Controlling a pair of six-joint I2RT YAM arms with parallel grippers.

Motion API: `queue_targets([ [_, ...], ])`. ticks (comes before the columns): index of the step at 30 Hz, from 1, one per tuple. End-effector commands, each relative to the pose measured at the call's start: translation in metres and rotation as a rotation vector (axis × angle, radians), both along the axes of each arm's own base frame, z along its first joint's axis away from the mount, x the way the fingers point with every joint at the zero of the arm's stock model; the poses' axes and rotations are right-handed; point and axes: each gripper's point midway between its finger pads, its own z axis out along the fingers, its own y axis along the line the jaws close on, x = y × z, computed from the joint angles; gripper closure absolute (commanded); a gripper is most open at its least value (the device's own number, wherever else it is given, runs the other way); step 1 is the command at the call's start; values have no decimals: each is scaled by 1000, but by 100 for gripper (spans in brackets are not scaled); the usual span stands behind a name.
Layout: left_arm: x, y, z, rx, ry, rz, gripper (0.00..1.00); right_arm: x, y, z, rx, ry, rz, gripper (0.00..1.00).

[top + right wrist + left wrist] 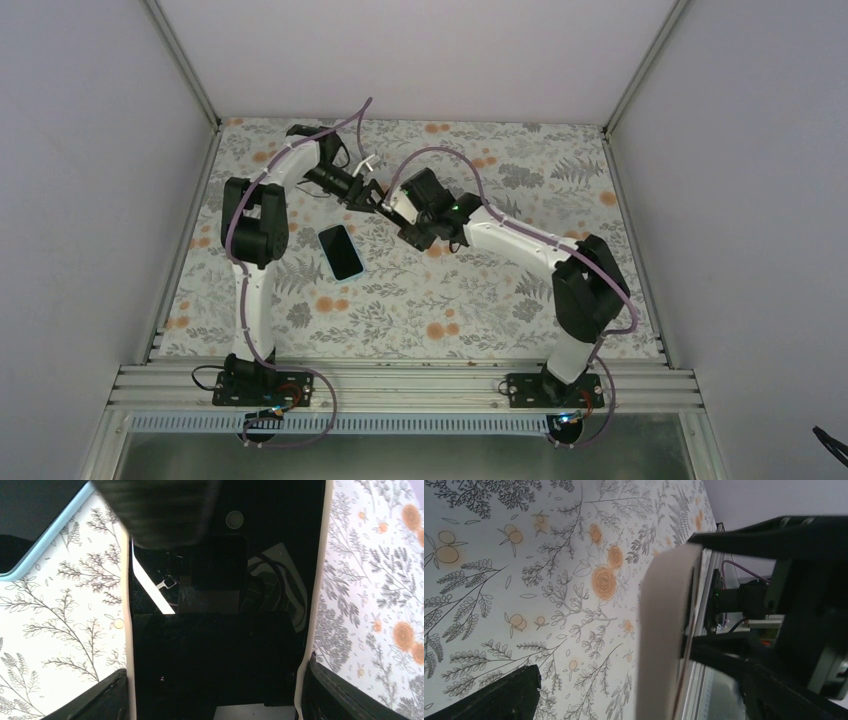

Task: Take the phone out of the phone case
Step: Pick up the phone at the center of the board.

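I'm seeing the right claw (215, 692) gripping the cream phone case (215, 630) by its edges; the left claw (372, 198) is gaping wide.

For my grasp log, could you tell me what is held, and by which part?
The right gripper holds the phone case by its long edges; the left gripper holds nothing.

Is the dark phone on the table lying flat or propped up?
Flat, it seems: the phone lies dark face up directly on the floral table, nothing visible beneath it.

Cream case (215, 645); blue-rimmed phone (341, 251) flat nearby.
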Motion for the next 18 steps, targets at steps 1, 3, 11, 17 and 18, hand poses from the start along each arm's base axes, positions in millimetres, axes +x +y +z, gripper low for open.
queue_targets([
  [1,-2,-5,28,-67,-27,3,0,7,23,21,45,-63,19,54],
  [3,-4,-6,27,-73,-17,2,0,7,27,24,54,-69,21,54],
  [11,-9,-10,22,-73,7,-6,44,4,27,27,66,-75,20,54],
  [17,-8,-14,34,-69,-42,-19,92,-7,30,25,75,-45,76,52],
  [18,-10,-16,37,-70,-52,-29,96,-9,29,25,74,-45,87,50],
])
